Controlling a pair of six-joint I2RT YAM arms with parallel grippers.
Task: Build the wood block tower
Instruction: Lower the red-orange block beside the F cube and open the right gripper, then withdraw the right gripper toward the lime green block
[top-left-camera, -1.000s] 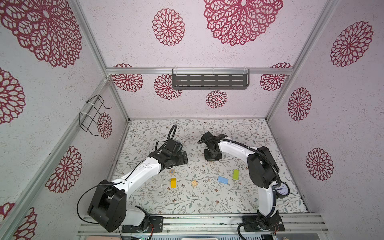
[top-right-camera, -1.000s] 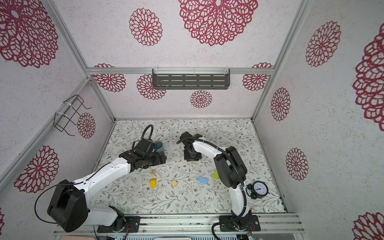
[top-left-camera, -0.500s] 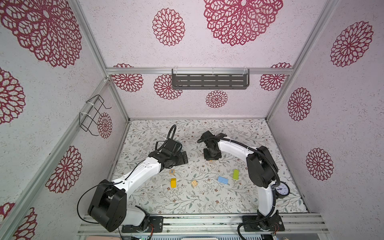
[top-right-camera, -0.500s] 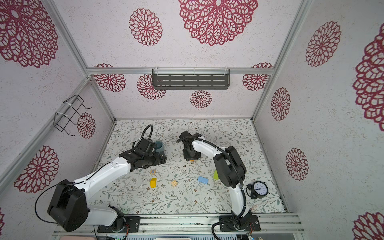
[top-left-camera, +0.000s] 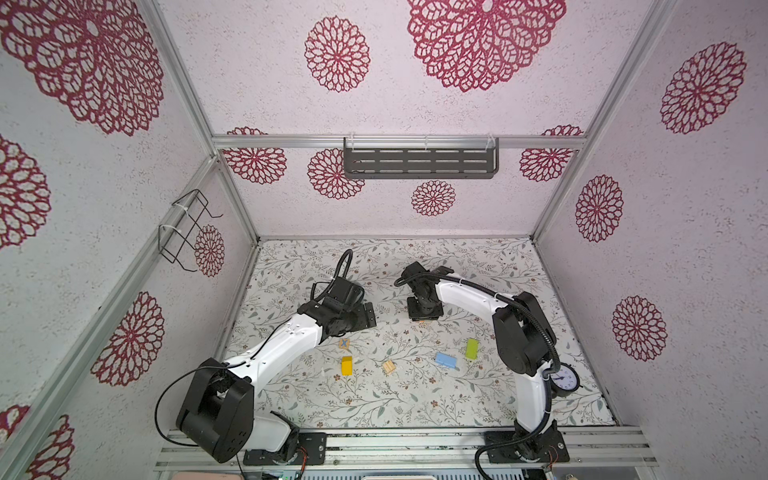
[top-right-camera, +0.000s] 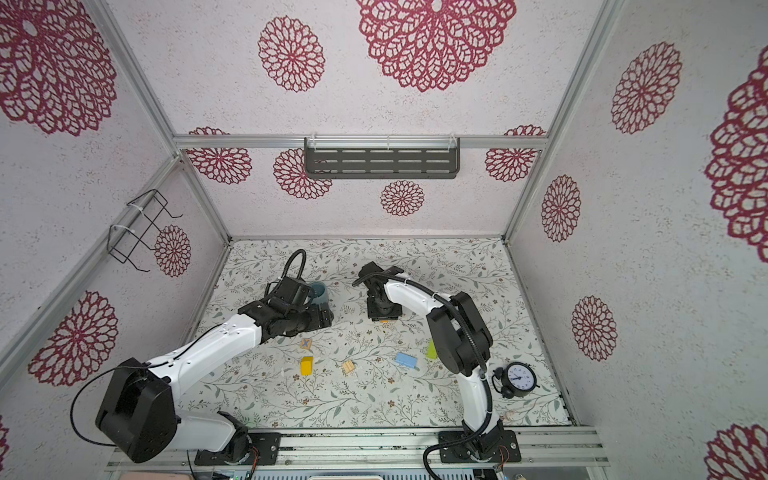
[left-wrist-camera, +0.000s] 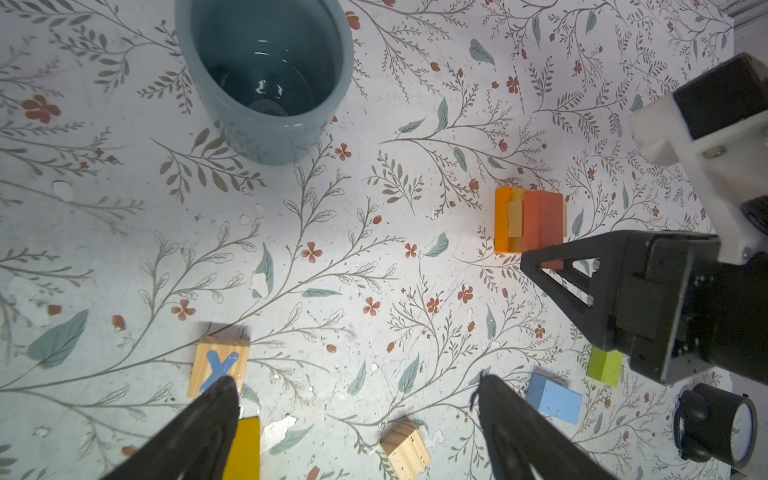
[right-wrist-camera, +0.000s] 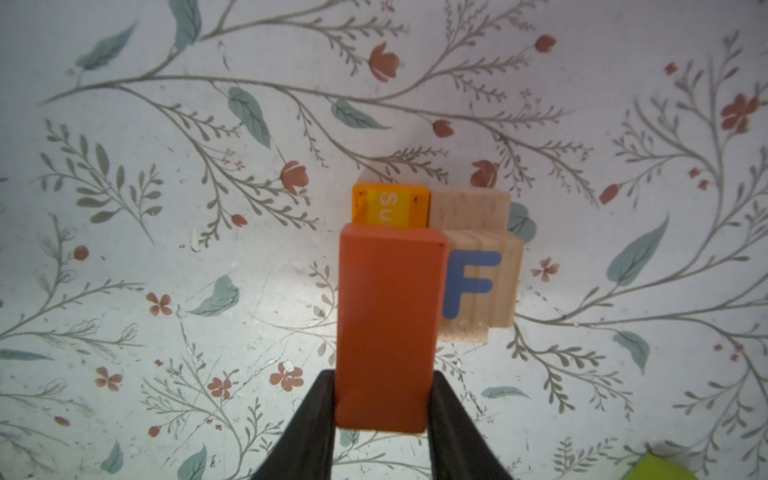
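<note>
The tower is a low cluster under my right gripper (top-left-camera: 424, 312). A red block (right-wrist-camera: 386, 324) lies on an orange block (right-wrist-camera: 390, 206), beside a natural cube lettered F (right-wrist-camera: 478, 282). The right fingers (right-wrist-camera: 316, 415) press both sides of the red block's near end. In the left wrist view the red block (left-wrist-camera: 544, 224) and orange block (left-wrist-camera: 509, 224) show beside that gripper. My left gripper (left-wrist-camera: 355, 382) hangs open over bare table, holding nothing. Loose blocks lie near the front: an X cube (top-left-camera: 344, 343), a yellow block (top-left-camera: 346, 365), a grooved cube (top-left-camera: 389, 367), a blue block (top-left-camera: 446, 360) and a green block (top-left-camera: 472, 348).
A teal cup (top-right-camera: 319, 293) stands behind the left gripper (top-right-camera: 326, 318), partly hidden by the wrist. A black alarm clock (top-left-camera: 563, 378) stands at the front right beside the right arm's base. Patterned walls enclose the table on three sides.
The right gripper's hold on the red block has loosened slightly. Both arms stay about where they were, and the loose blocks have not moved.
</note>
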